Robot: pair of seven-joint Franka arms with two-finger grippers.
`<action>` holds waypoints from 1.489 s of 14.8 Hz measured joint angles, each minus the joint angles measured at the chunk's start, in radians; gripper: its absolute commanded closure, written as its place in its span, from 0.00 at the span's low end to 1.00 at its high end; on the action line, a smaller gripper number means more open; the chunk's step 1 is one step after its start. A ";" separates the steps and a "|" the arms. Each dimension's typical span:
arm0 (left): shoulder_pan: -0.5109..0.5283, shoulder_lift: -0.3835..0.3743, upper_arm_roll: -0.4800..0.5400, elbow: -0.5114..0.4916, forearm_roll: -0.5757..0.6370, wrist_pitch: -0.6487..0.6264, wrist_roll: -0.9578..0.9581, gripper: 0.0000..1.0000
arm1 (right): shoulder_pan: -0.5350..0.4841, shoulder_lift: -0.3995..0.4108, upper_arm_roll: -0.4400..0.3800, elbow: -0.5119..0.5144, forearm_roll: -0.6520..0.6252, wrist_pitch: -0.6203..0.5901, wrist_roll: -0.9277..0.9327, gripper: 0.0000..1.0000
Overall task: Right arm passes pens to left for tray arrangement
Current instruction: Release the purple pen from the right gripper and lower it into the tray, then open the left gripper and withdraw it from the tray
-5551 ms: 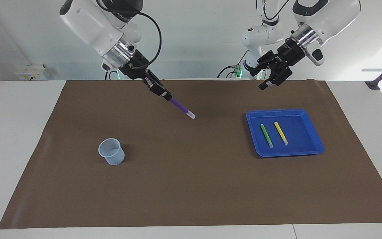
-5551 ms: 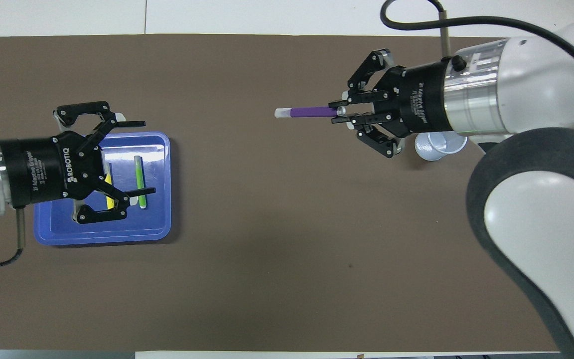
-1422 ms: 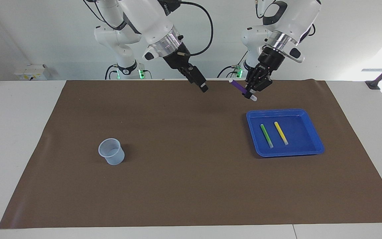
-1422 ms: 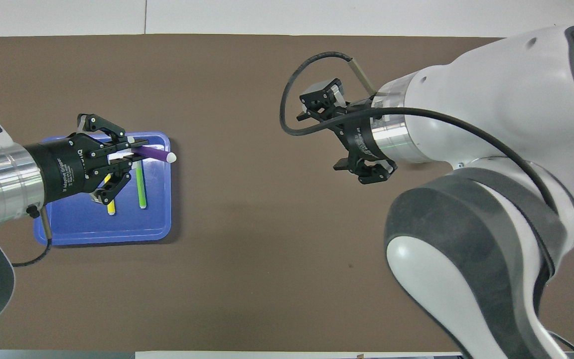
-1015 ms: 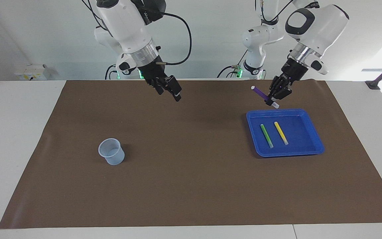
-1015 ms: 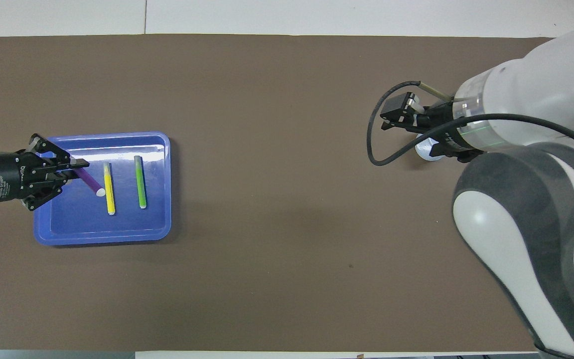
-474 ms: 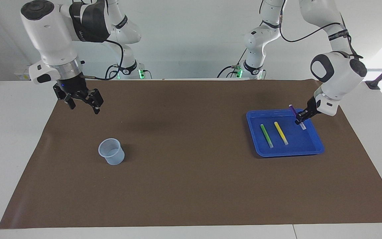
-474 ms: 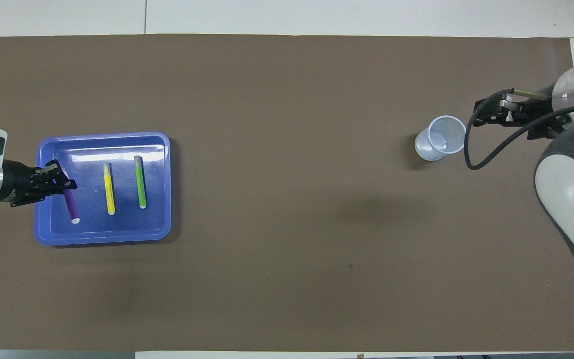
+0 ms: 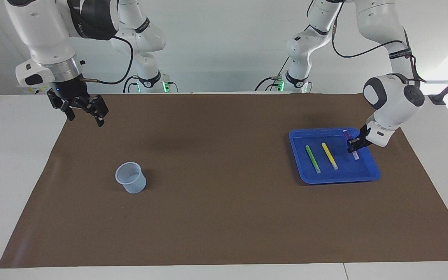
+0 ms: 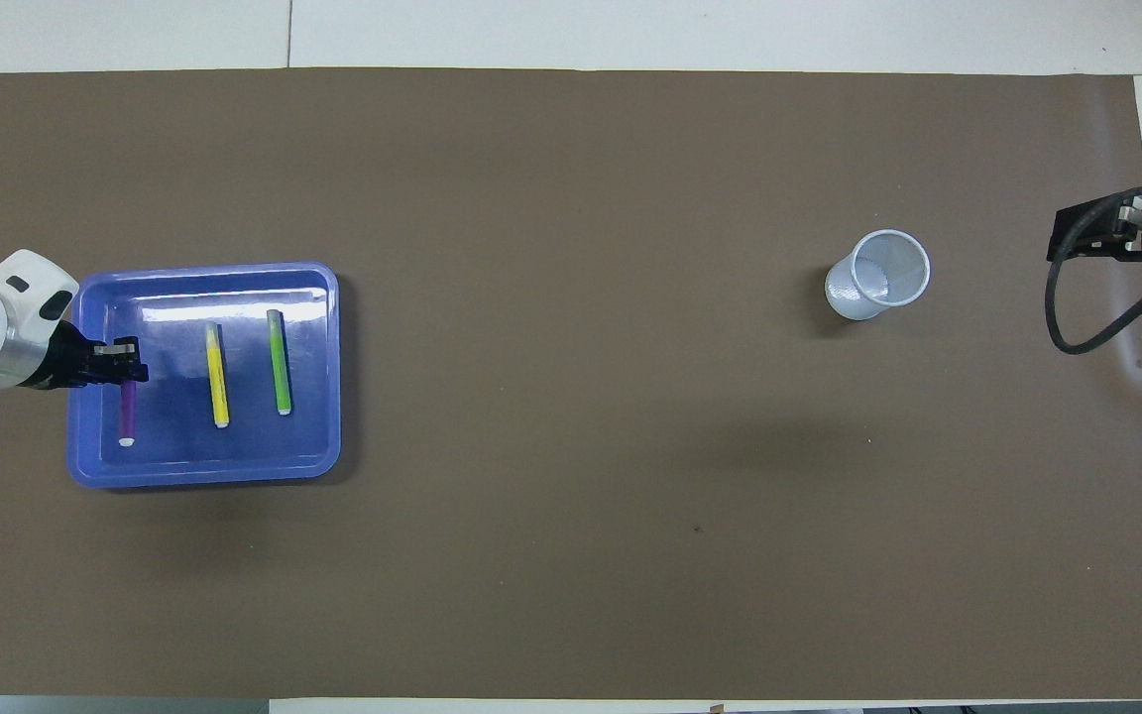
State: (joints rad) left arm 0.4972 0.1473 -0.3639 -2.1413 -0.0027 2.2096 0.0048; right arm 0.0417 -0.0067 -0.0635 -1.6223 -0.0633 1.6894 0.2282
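Right gripper (image 9: 84, 111) is spread, parked over the mat's edge. In the tray (image 9: 368, 174), the purple pen (image 9: 350, 146) is pinched by the left gripper (image 9: 353, 147); it should be laid parallel beside the yellow pen (image 9: 329, 155), then released.

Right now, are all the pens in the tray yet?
Nearly. The green pen and yellow pen already lie in the blue tray. The left gripper is shut on the purple pen, low inside the tray beside the yellow one; it only has to let go. The right gripper waits, open and empty.
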 measured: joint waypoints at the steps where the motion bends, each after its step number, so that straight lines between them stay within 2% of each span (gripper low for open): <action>1: 0.000 0.001 0.000 0.000 0.000 0.004 0.003 1.00 | 0.000 -0.002 0.005 0.001 0.000 -0.008 0.000 0.00; 2: 0.000 0.002 0.000 0.000 0.001 0.006 0.012 0.96 | 0.000 -0.004 0.012 0.001 0.000 -0.016 0.000 0.00; 3: 0.000 0.003 0.000 0.000 0.001 0.009 0.022 0.01 | 0.000 -0.004 0.020 0.001 0.000 -0.026 -0.001 0.00; 11: 0.000 0.004 0.000 0.006 0.001 0.008 0.077 0.00 | 0.000 -0.007 0.031 0.011 0.013 -0.083 -0.025 0.00; 14: 0.000 0.004 0.000 0.051 0.001 -0.039 0.079 0.00 | 0.000 -0.007 0.032 0.019 0.014 -0.100 -0.030 0.00; 18: -0.017 0.001 -0.007 0.216 0.002 -0.229 0.082 0.00 | 0.002 -0.007 0.033 0.029 0.015 -0.118 -0.044 0.00; 22: -0.098 -0.020 -0.011 0.418 0.063 -0.447 0.074 0.00 | 0.004 -0.007 0.035 0.037 0.018 -0.134 -0.098 0.00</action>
State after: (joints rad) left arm 0.3990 0.1274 -0.3745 -1.7234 0.0605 1.7629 0.0787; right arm 0.0456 -0.0134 -0.0288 -1.5852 -0.0458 1.5554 0.1299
